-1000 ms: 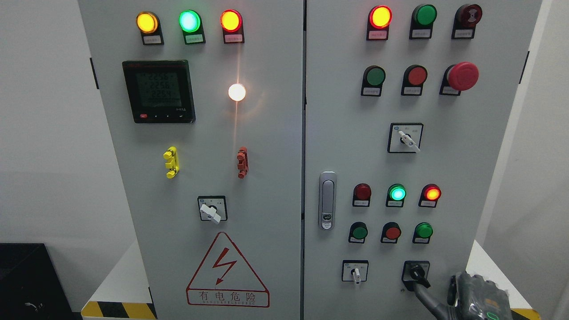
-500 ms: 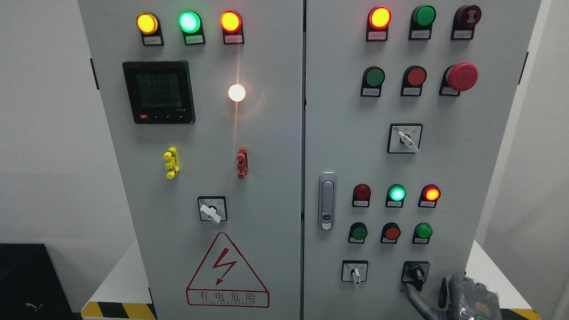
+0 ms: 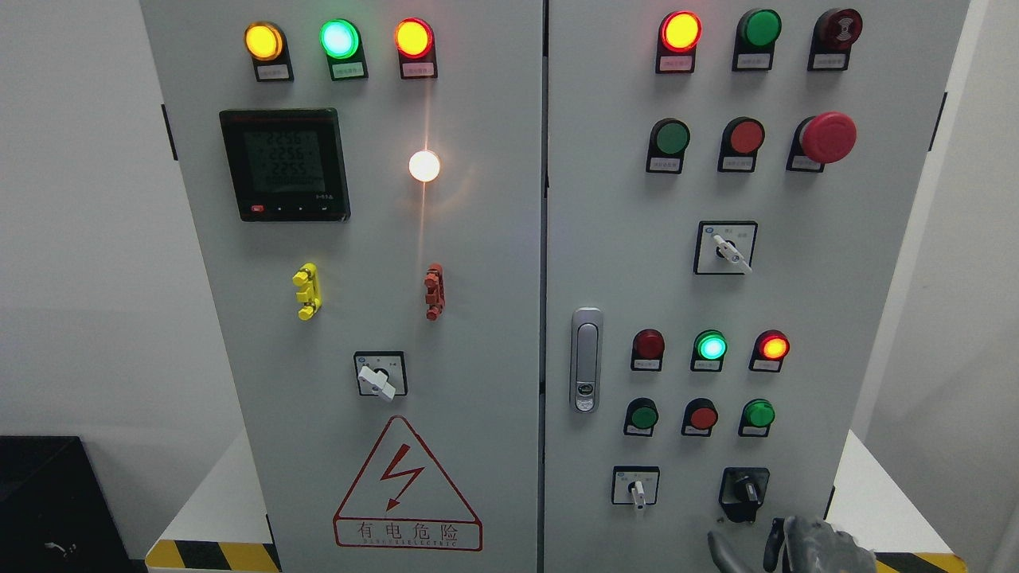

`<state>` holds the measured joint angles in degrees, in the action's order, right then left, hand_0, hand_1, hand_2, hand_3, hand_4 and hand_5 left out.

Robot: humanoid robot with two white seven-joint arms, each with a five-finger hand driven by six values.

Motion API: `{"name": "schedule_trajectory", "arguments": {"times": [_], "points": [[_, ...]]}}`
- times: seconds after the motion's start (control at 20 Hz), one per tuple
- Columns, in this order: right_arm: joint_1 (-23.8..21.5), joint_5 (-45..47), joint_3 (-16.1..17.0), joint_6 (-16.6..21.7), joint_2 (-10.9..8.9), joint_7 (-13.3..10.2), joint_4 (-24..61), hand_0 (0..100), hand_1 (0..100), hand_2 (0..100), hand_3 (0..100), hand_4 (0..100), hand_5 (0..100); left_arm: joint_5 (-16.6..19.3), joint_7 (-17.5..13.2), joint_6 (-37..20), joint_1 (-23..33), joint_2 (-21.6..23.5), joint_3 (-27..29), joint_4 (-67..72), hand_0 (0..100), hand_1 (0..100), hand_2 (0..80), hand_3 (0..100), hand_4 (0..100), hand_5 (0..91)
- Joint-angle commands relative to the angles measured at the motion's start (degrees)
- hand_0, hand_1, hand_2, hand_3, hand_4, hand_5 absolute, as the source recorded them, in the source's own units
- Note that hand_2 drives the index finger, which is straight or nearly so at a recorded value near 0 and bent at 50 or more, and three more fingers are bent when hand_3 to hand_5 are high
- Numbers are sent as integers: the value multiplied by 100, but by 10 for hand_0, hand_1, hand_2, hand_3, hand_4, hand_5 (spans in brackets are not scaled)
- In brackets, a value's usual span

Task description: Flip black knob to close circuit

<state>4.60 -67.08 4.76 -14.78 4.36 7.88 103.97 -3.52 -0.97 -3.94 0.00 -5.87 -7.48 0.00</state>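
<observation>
The black knob (image 3: 745, 488) sits low on the right door of the big gray box (image 3: 478, 334), just right of a small white switch (image 3: 637, 490). Its handle points a little down and to the right. The right hand (image 3: 796, 549) is at the bottom edge, just under the knob and not touching it. Only the top of the hand shows, so I cannot tell if it is open or closed. The left hand is not in the picture. To do this well, the hand should keep drawing back down, away from the knob, which is already turned. It should not bump the white switch.
</observation>
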Motion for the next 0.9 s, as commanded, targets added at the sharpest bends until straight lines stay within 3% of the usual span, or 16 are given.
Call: {"name": "schedule_trajectory", "arguments": {"times": [0.0,0.2,0.4,0.5,0.6,0.7,0.85], "points": [[-573,1246,-160,10,135,-216,1011,0,87,638,894,791,793,0,0,-2,123,-2,1,-132,120,556,0,0,0,0],[-828,2652,-160,62,223,-550,1222,0,105,480,749,692,640,0,0,-2,123,-2,-8,-132,120,556,0,0,0,0],[-1136,4313,-160,396,285,-788,1363,0,99,371,642,578,505,0,0,-2,123,-2,1,-132,120,556,0,0,0,0],[-1311,4938,-160,405,276,-841,1425,0,93,311,538,506,444,0,0,-2,123,-2,1,-132,120,556,0,0,0,0],[-1417,5562,-134,458,267,-902,1442,0,95,290,496,469,405,0,0,-2,123,-2,1,-132,120,556,0,0,0,0],[-1505,6274,-116,668,267,-1025,1451,0,97,266,455,427,379,0,0,-2,123,-2,-8,-132,120,556,0,0,0,0],[-1619,6961,-116,950,267,-999,1442,0,98,201,350,317,261,0,0,-2,123,-2,-8,-132,120,556,0,0,0,0]]}}
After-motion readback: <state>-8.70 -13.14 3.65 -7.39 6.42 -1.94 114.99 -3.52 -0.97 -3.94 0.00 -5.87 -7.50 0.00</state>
